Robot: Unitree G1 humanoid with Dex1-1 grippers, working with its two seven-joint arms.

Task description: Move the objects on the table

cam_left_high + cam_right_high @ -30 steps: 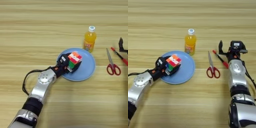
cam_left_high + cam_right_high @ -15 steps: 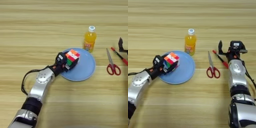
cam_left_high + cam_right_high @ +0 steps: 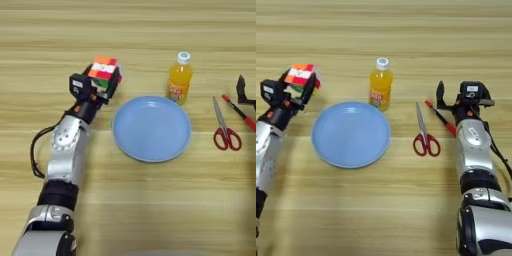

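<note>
The table (image 3: 150,210) filled both views, a broad light wooden top with plank grain running side to side. On it, near the middle, lay a round blue plate (image 3: 151,128) with nothing in it. My left arm reached up from the seven o'clock corner, and my left gripper (image 3: 102,82) was clamped on the puzzle cube (image 3: 103,73), holding it off to the plate's ten o'clock, clear of the rim; the cube showed an orange top with white, red and green squares below. The right eye view showed my whole right arm rising from five o'clock, with my right gripper (image 3: 448,97) parked near the pen and one black finger standing up; its fingers were wide apart. The left eye view caught only that finger at its three o'clock edge. The orange-juice bottle (image 3: 179,79) stood upright with its white cap, just beside the plate's rim at one o'clock. The red-handled scissors (image 3: 424,132) lay shut at the plate's three o'clock, blades pointing to twelve. The thin red pen (image 3: 440,117) lay slantwise between the scissors and my right gripper.
</note>
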